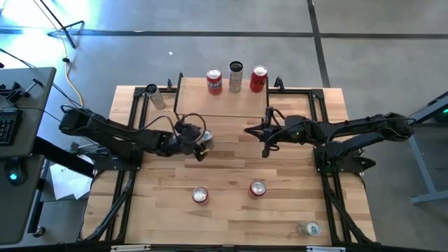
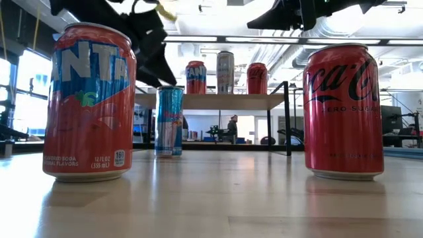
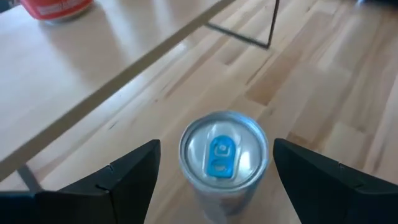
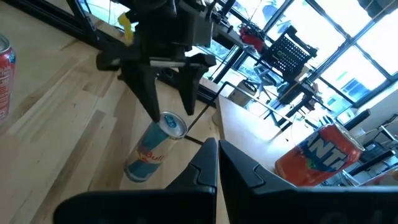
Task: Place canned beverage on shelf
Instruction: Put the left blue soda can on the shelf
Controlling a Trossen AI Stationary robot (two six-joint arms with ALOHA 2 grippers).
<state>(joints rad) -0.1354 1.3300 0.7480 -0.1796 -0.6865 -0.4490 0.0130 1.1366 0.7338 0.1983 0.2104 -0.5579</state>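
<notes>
Left gripper (image 3: 211,180) hangs above a slim blue can (image 3: 224,158), fingers (image 3: 127,177) spread wide either side of it, not touching. The can stands upright on the desk (image 1: 231,164), just in front of the shelf (image 1: 224,103). Right gripper (image 4: 217,168) hovers near the shelf's right end, fingers pressed together, holding nothing.

Risks, as judged: the can is tall and narrow, so one finger arriving first could tip it over; it's a smooth cylinder & would roll. A grip too near the rim could slip off the slick metal. On the lift, the can's base has to clear the shelf's edge; a clip there could knock it loose. Three cans already stand along the shelf's back, incl. a silver one (image 4: 317,158), so a careless set-down could bump them.

Materials: the can is glossy metal w/ a silver lid & blue tab. Shelf top is pale, smooth wood on thin black wire legs. Desk is light wood planks, faintly shiny. Gripper fingers are matte black, flat-faced wedges. Two red cans (image 1: 200,195) stand nearer the desk's front.
</notes>
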